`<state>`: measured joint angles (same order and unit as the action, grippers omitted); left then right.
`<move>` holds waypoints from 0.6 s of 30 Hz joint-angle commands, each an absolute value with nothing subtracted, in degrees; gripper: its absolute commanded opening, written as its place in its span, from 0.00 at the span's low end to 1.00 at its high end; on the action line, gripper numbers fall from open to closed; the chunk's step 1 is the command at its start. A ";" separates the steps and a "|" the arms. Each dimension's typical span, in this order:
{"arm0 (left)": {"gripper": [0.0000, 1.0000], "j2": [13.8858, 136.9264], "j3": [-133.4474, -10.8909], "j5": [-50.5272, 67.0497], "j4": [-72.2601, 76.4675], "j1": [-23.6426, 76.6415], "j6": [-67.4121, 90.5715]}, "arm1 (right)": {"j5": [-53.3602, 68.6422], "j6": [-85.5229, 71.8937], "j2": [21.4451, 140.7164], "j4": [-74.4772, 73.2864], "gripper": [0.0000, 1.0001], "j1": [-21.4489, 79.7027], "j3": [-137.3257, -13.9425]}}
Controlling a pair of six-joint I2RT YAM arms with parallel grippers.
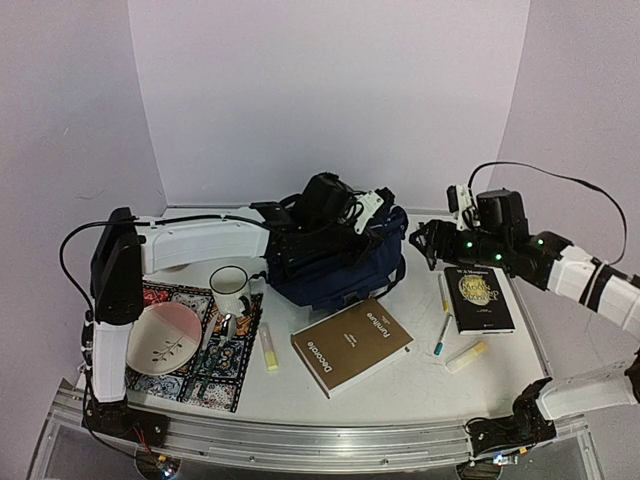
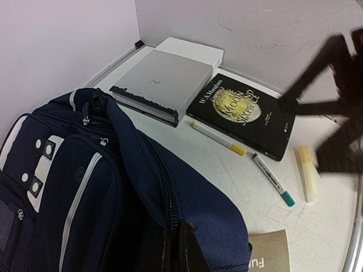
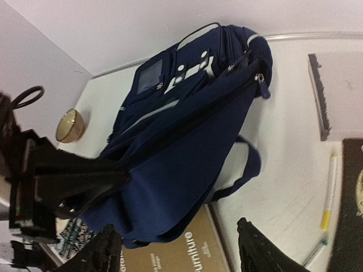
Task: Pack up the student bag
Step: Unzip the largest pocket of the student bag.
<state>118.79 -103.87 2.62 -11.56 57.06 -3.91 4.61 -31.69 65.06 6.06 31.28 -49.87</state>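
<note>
On the left, a pink plate point(image 1: 160, 342) and a white mug point(image 1: 230, 288) sit on a patterned mat point(image 1: 225, 385). Just past them, the left gripper point(image 2: 173, 252) is clamped on the upper edge of the navy student bag point(image 1: 350, 268). The bag lies at the middle back of the table point(image 1: 400, 395), with a brown book point(image 1: 350, 345) just in front of it. Further right, two pens point(image 1: 443, 292) lie beside a black book point(image 1: 478, 298). Near the bag's right end the right gripper point(image 1: 425, 245) hovers, its fingers spread wide and holding nothing.
</note>
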 commanded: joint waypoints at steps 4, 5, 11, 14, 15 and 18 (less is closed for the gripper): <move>0.00 120.57 -113.01 1.62 -4.30 56.72 8.00 | 4.83 -45.62 62.10 20.64 0.80 36.94 -37.76; 0.00 120.55 -113.10 2.88 -4.30 56.73 8.69 | 4.67 -46.51 62.84 22.84 0.82 37.68 -36.94; 0.00 119.45 -112.68 5.49 -4.31 56.81 12.14 | 4.58 -49.41 68.29 35.19 0.89 40.14 -34.79; 0.00 119.27 -112.74 6.18 -4.20 56.79 13.48 | 4.90 -50.29 71.45 39.09 0.90 40.24 -35.06; 0.00 119.30 -112.85 6.48 -4.25 56.78 13.99 | 5.03 -50.38 72.68 40.07 0.90 40.28 -35.41; 0.00 119.57 -113.24 7.93 -4.22 56.78 16.00 | 4.98 -50.70 75.27 40.88 0.91 40.27 -36.54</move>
